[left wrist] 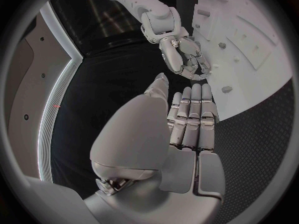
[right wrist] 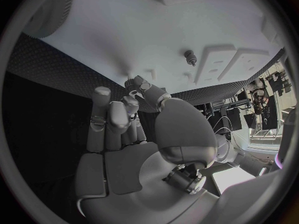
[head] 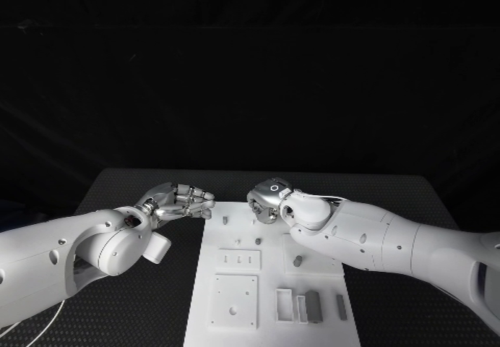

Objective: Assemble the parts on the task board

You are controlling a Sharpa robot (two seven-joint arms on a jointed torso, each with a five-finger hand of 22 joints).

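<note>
Grey parts (head: pixel 308 306) lie nearest, at the near end of the task board (head: pixel 318 267) on the bench. Both hands hover at its far end — left hand (head: pixel 179 201) empty, right hand (head: pixel 268 201) curled, holding a small grey part. Risk, I judge — a blind reach knocking small pieces askew.

Left hand (head: pixel 179 201) and right hand (head: pixel 266 199) raised near each other, fingers curled inward, a small grey part held in the right hand.

I'm looking down at a dark, fine-textured desk (head: pixel 406 191). The white task board (head: pixel 273 329) lies flat on its middle, running lengthwise away from me. I see bare desk on both sides of it.
</note>
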